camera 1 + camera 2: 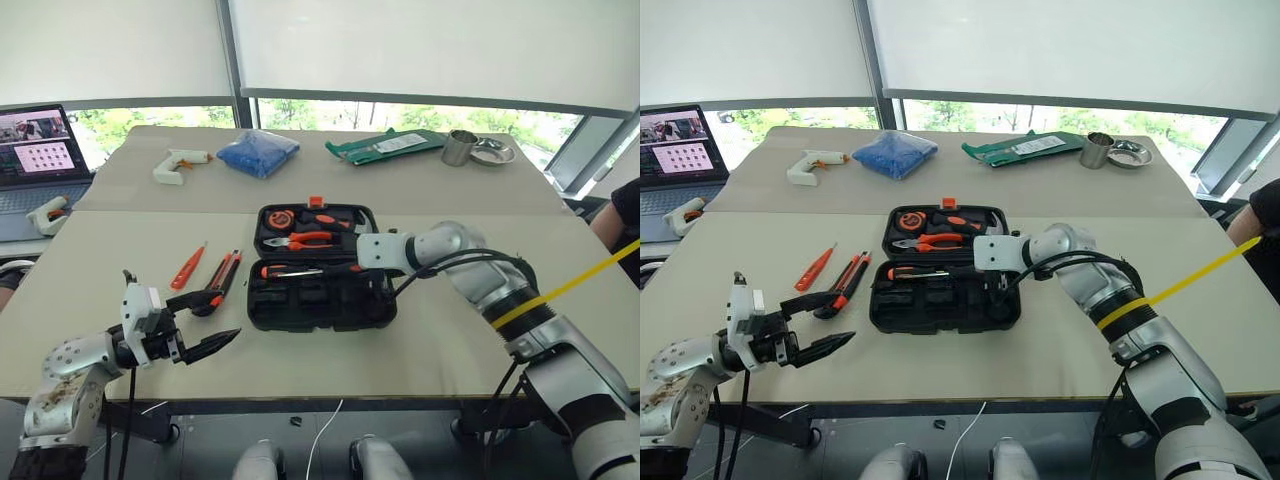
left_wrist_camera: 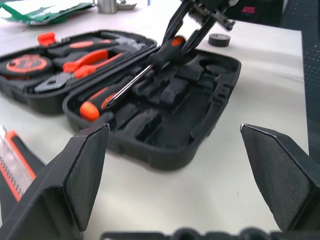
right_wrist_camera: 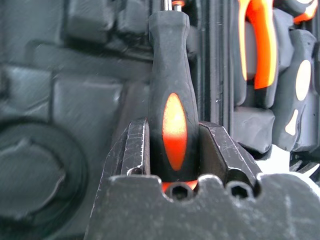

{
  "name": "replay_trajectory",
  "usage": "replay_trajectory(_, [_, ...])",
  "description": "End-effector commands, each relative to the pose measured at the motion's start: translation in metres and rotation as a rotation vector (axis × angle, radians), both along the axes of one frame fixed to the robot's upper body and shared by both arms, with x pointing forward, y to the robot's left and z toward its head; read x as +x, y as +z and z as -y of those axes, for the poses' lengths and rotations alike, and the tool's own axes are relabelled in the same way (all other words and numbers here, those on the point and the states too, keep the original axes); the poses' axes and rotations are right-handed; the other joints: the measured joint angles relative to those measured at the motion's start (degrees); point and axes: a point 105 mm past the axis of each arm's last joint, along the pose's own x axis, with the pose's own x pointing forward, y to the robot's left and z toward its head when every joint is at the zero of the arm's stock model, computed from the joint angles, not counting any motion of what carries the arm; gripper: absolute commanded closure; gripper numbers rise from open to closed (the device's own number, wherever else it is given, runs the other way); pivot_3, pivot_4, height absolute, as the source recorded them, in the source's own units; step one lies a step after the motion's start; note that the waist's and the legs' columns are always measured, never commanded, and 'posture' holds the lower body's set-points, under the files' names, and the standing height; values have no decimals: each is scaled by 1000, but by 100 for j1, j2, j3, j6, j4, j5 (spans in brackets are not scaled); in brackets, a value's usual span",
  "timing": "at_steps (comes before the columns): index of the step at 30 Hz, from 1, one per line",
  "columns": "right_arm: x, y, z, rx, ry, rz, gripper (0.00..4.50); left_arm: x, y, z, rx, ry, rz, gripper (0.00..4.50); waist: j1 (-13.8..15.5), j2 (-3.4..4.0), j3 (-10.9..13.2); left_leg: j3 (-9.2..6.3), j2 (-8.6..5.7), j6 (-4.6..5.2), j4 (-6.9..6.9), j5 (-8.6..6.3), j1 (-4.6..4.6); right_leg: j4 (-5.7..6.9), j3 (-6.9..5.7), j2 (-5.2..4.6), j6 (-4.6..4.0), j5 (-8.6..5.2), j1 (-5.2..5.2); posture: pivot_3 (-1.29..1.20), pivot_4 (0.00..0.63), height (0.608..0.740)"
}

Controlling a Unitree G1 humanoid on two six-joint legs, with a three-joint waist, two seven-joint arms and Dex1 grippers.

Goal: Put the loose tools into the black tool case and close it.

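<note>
Mid-placement of one screwdriver (image 3: 172, 120) into the case (image 1: 320, 300): right claw (image 2: 192, 37) pinching the fat black-and-orange handle, held over the case's near half with the steel shaft slanting down toward the moulded slots. Handle rubbery, rounded, with an oval orange inlay; claw fingers (image 3: 137, 150) scuffed black metal, clamped on either side of it. Next, by judgement: lining the shaft and handle up with a matching slot, pressing down until seated, then letting go cleanly without dragging the tool back out. Case lying open on the desk (image 1: 450, 350), hard black plastic, ribbed and pocketed inside, small orange latch (image 1: 316, 202) at the far edge; far half already carrying pliers (image 1: 300, 240), a tape measure (image 1: 277, 217) and other orange-handled tools. Left of the case, still loose on the desk: a slim orange screwdriver (image 1: 187, 267) and, nearer the case, an orange-black knife (image 1: 224, 276). Small grey tape roll (image 2: 219, 39) on the desk just beyond the case in the left wrist view. Left claw (image 1: 205, 325) spread wide, empty, hanging left of the case near the desk's front edge. Much left to do: the remaining loose pieces, then folding the lid over and snapping the latch. Desk top pale, matte, smooth.
</note>
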Motion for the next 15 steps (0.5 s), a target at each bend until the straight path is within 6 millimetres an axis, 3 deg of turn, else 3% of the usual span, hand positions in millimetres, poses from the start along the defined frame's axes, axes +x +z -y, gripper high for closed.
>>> replay_trajectory(1, [1, 3, 4, -6, 2, 11, 3465, 1, 16, 3, 5, 0, 84, 0, 14, 1, 0, 2, 0, -5, 0, 3, 2, 1, 0, 0, -1, 1, 0, 0, 150, 740])
replay_trajectory(7, [2, -4, 10, 24, -64, -31, 3465, 3, 17, 7, 0, -10, 93, 0, 27, 0, 0, 5, 3, -8, 0, 5, 17, 4, 1, 2, -5, 1, 8, 0, 150, 740])
replay_trajectory(9, [3, -2, 11, 41, -67, -13, 2459, 3, 18, 8, -1, -13, 100, 0, 29, 0, 0, 7, 2, -8, 0, 5, 17, 4, 2, 1, -5, 1, 7, 0, 150, 740])
replay_trajectory(12, [4, 13, 5, 108, -19, 31, 1488, 5, 20, 7, -3, -16, 111, 0, 30, 0, 0, 7, 2, -8, 0, 5, 17, 4, 0, 1, -5, 1, 8, 0, 150, 740])
replay_trajectory(13, [2, 19, 5, 133, -1, 29, 1231, 6, 21, 6, -2, -17, 113, 0, 32, 0, 0, 7, 2, -8, 0, 5, 16, 3, 0, 1, -5, 1, 8, 0, 150, 740])
replay_trajectory(15, [-2, 28, 7, 175, 36, 0, 1231, 8, 22, 5, -2, -17, 118, 0, 35, 0, 0, 6, 2, -8, 0, 5, 16, 3, 0, 2, -5, 1, 9, 0, 150, 740])
